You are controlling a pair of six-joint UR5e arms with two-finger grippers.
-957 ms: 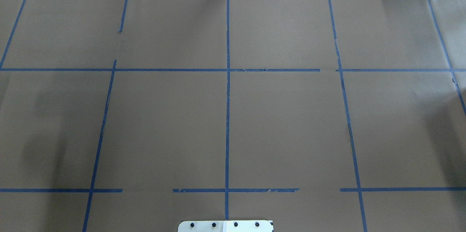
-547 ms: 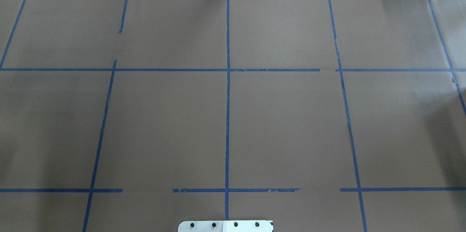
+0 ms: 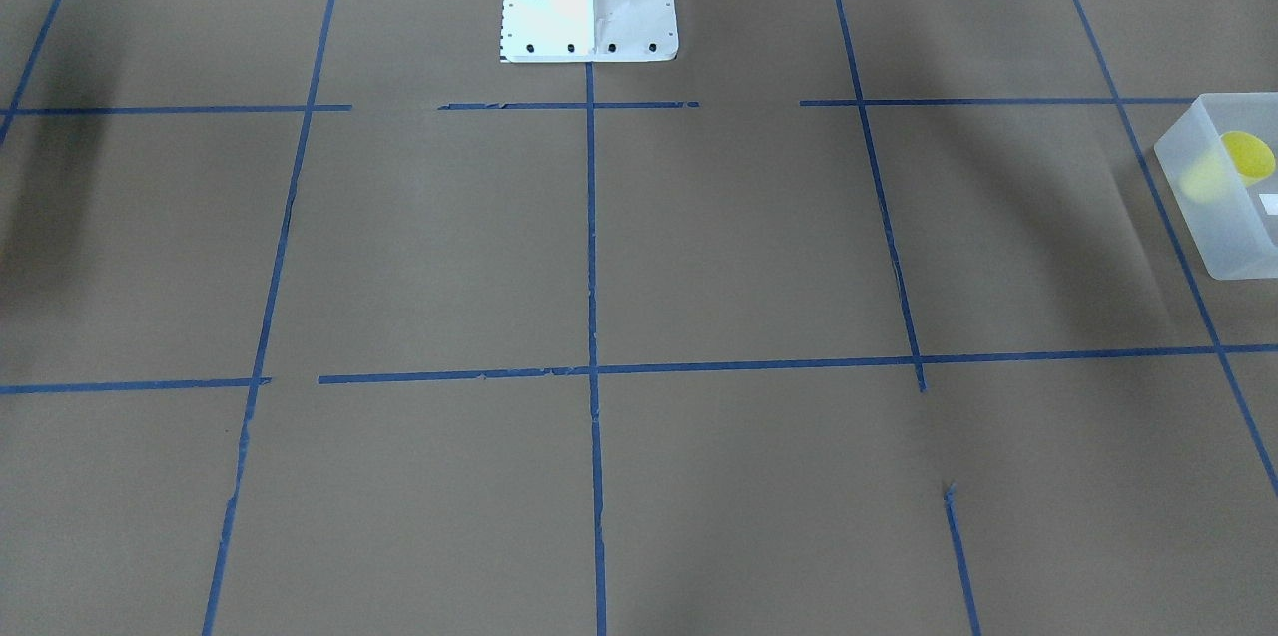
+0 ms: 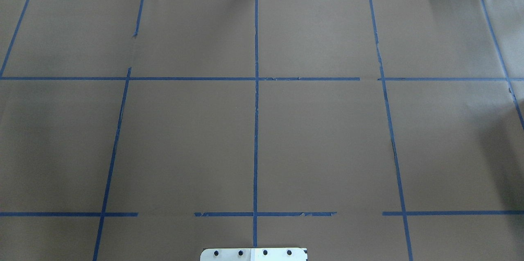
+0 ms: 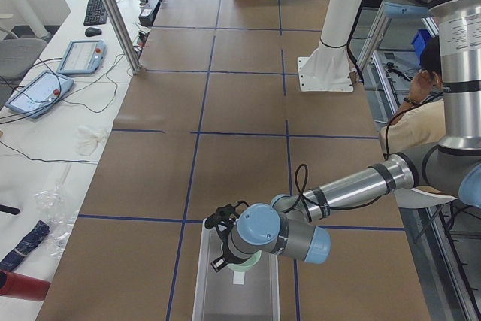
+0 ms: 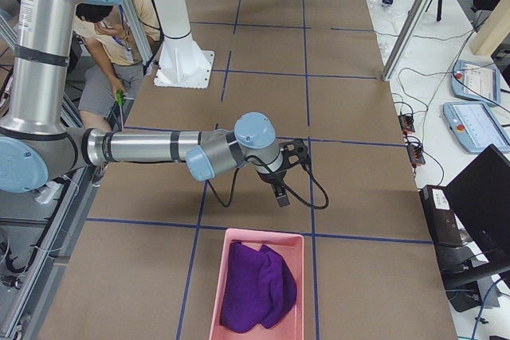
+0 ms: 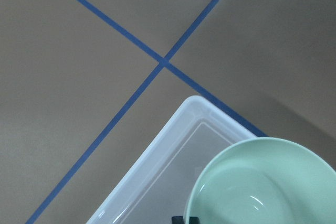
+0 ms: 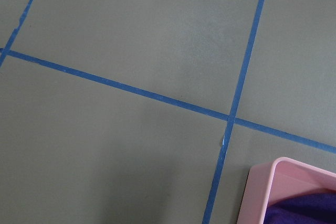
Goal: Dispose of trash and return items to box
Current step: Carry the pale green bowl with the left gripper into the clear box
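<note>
The mint-green bowl (image 7: 262,182) hangs mouth-up over one corner of the frosted box (image 5: 255,302). The left gripper (image 5: 225,255) carries it, pinching it at the rim. Only a dark sliver of a finger shows there in the wrist view, so I take it for a rim pinch rather than swear to it. Whether the bowl's foot is below the box's walls I cannot tell.

It looks like a light, stiff plastic piece with a smooth, glossy wall, so probably slippery. The rim is the sensible place to hold it, and a short drop should do it no harm.

The yellow cup (image 3: 1243,157) lies inside the box, toward one end. The box stands on the table (image 4: 327,130) at the end on the robot's left.

Well apart, at the opposite end, the right gripper (image 6: 280,194) hovers over the brown paper just short of a pink bin (image 6: 263,234) holding a purple cloth (image 6: 255,284). Whether its jaws are spread or pressed together I cannot tell.
</note>
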